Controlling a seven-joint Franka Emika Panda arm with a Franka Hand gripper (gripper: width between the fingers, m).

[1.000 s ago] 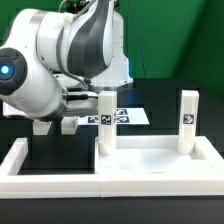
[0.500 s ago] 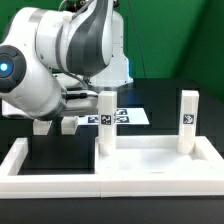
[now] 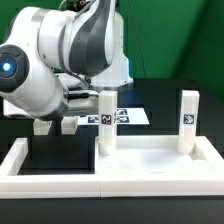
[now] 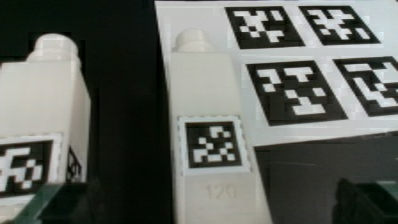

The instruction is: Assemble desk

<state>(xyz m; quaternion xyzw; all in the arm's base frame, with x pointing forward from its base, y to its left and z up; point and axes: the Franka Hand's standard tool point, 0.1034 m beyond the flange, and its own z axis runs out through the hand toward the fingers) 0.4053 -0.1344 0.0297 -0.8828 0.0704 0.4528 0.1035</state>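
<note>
- The tray top (image 3: 150, 160) lies rim up on the black desk (image 3: 60, 150), at the front of the exterior view and toward the exterior view's right
- Two legs stand upright on it near its far edge, well apart: the first upright leg (image 3: 105, 122) on the exterior view's left and the second upright leg (image 3: 187, 122) on the exterior view's right, the second showing a small tag
- Long white bars (image 3: 22, 160) lie just beside the tray top, on the exterior view's left and along the front
- The white arm (image 3: 60, 60) fills the upper part of the exterior view's left, bent low over the desk behind the tray top; the jaws are hidden in that view
- In the wrist view two more legs lie flat side by side, with a dark strip of desk between them
- The middle loose leg (image 4: 214, 140), tag up, lies along the edge of the marker board (image 4: 302, 56)
- The outer loose leg (image 4: 45, 110) lies on the bare desk
- The jaws are released: the dark fingertips (image 4: 368, 197) stand wide apart on either side of the middle loose leg, clear of it
</note>
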